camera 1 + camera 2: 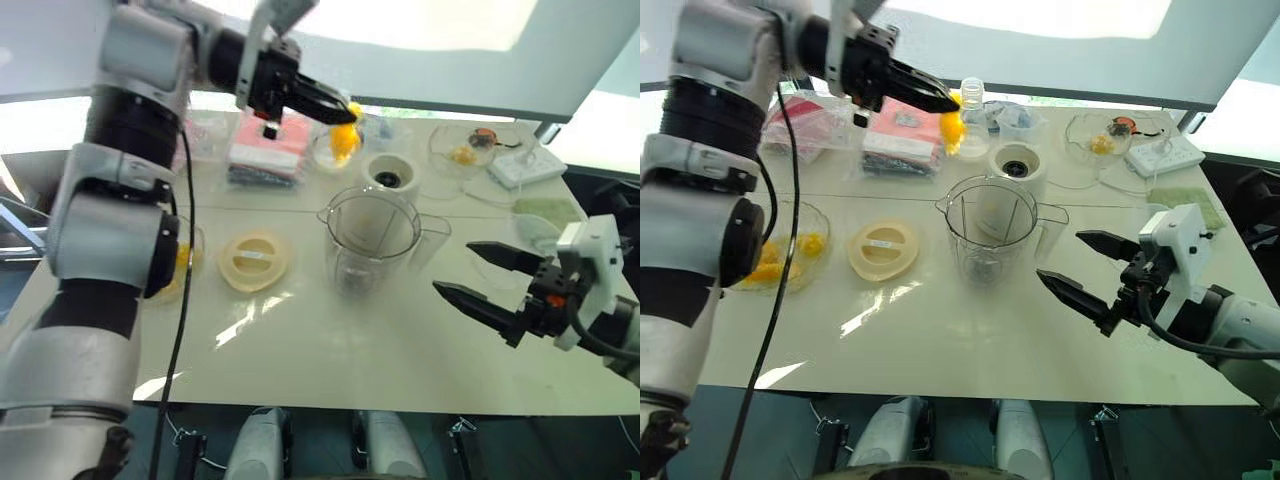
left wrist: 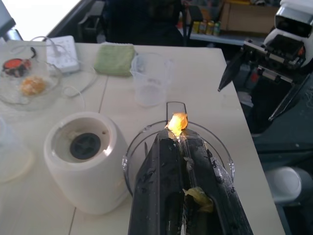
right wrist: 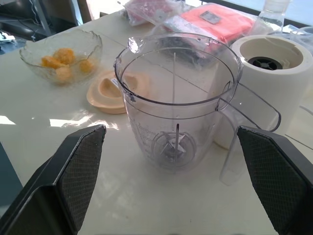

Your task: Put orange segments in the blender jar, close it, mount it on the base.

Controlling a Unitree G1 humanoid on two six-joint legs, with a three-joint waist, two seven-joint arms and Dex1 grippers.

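My left gripper (image 1: 340,106) is raised high over the middle of the table, shut on an orange segment (image 1: 345,135) that sticks out past its fingertips (image 2: 177,122). In the left wrist view the mouth of the blender jar (image 2: 215,147) lies just beyond the fingers. The clear blender jar (image 1: 372,235) stands upright and open at the table's centre. The white base (image 1: 390,178) stands right behind it. More orange segments (image 1: 780,255) lie in a glass bowl (image 1: 810,222) at the left. My right gripper (image 1: 453,268) hovers open to the right of the jar, holding nothing.
A cream lid (image 1: 255,260) lies flat left of the jar. A clear measuring cup (image 2: 149,78), a green cloth (image 2: 115,58), a white power strip (image 1: 525,165) and a second glass bowl (image 1: 470,160) sit at the right and back. Red packets (image 1: 265,150) lie at the back left.
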